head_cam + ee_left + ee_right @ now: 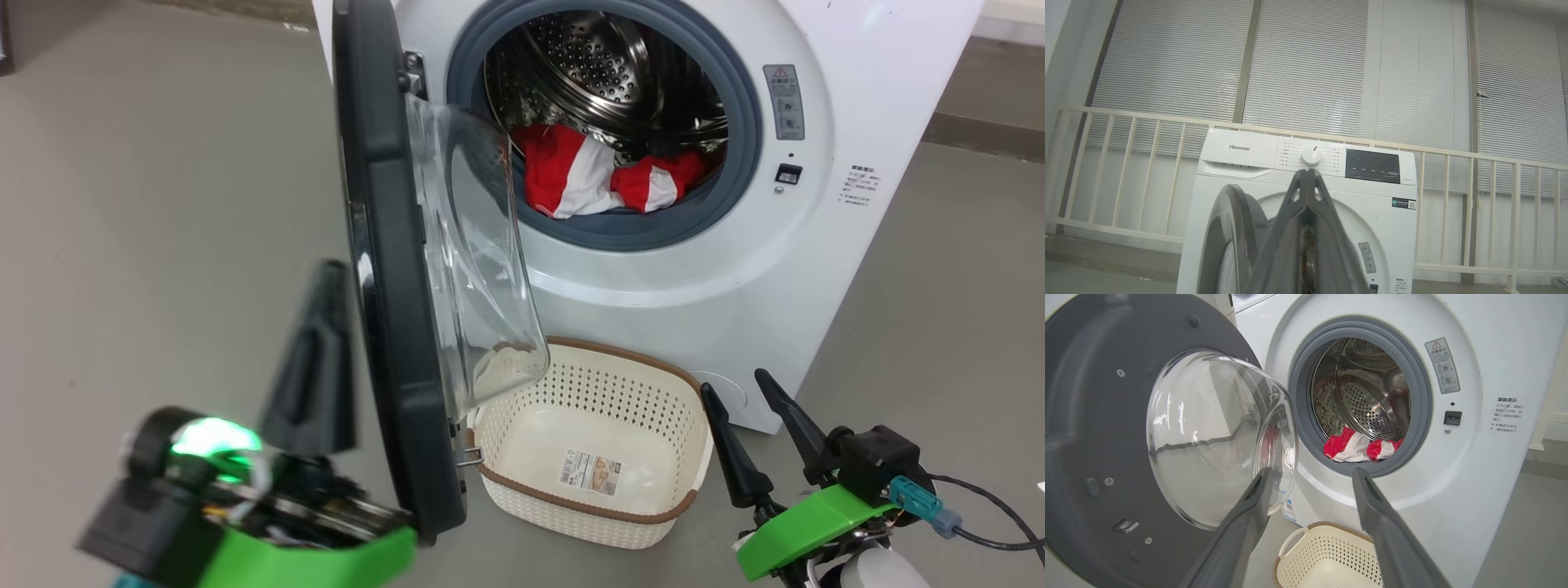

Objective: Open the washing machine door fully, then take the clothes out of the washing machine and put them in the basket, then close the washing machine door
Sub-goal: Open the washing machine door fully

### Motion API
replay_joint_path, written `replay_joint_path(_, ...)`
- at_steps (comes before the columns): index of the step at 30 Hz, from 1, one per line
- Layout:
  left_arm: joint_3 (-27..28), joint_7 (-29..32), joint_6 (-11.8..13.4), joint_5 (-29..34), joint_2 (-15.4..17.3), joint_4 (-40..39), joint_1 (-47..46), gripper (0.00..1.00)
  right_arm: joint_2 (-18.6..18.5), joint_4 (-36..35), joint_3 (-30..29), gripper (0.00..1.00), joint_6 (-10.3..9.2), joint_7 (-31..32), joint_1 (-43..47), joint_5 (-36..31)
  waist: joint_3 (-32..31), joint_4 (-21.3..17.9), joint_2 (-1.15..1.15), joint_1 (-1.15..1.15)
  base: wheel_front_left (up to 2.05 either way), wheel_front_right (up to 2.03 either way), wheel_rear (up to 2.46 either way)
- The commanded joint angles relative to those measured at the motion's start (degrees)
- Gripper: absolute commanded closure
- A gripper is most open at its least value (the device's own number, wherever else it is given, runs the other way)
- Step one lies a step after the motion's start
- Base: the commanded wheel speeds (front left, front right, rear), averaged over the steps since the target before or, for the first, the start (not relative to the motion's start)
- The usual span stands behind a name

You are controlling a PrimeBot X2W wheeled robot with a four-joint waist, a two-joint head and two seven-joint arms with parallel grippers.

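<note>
- The washing machine [824, 245] filled the upper right of the head view, its drum mouth uncovered and its grey ring clear of both arms.
- The washing machine door [384, 245] stood edge-on down the centre-left of that view. It looked swung out but perhaps not to its full travel. If it was left short, it could drift back across the mouth and strike an arm reaching in.
- The basket [596, 523] sat on the floor at lower centre, just in front of the machine and empty apart from its paper sticker. In the head view the door's glass bowl overlapped the basket's left end, so a garment dropped on that side might catch on the glass and fall outside.
- The clothes [571, 175] lay in the bottom of the drum in the upper centre, spilling onto the grey ring. A shallow pinch might lift one fold and let the rest drag and snag on the ring.
- The left jaws were pressed together on nothing at lower left, just outside the door's outer face. Whether they touched it was hard to tell. A push from there could slide off the glossy rim.
- The right jaws stood wide and empty at lower right, beside the basket and pointing toward the drum. A reach angled left risked clipping the glass bowl.
</note>
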Motion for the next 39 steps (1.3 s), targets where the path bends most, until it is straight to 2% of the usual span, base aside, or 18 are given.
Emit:
replay_joint_path(1, -0.16, -0.18, -0.60, -0.44, 0.59, -1.23, -2.49, 1.00, 0.16, -1.25, 1.20, 0.00, 0.43, -0.37, -1.49, 0.09, 0.21, -0.27, 0.00, 0.00, 0.00, 0.00, 0.00)
replay_joint_path(7, -8.60, 3.43, -1.67, -2.37, 0.59, 3.33, -1.80, 1.00, 0.16, -1.26, 1.24, 0.00, 0.43, -0.37, -1.93, 0.10, 1.09, -1.19, 0.00, 0.00, 0.00, 0.00, 0.00)
replay_joint_path(15, -12.74, 6.52, -0.28, -5.72, 0.59, 12.35, -0.77, 1.00, 0.16, -1.13, 1.37, 0.00, 0.43, -0.37, -2.10, 0.14, 1.99, -1.97, 0.00, 0.00, 0.00, 0.00, 0.00)
replay_joint_path(25, -11.42, 6.66, 3.86, -3.93, 1.00, 20.30, -2.05, 1.00, 0.16, -0.99, 1.79, 0.00, 0.43, -0.37, -1.34, 1.81, 2.30, -2.19, 0.00, 0.00, 0.00, 0.00, 0.00)
replay_joint_path(39, -7.66, 6.91, 7.14, -4.69, 3.48, 23.01, -1.73, 1.00, 0.16, -0.58, 1.72, 0.00, 0.43, -0.37, -0.71, 3.00, 1.57, -1.06, 0.00, 0.00, 0.00, 0.00, 0.00)
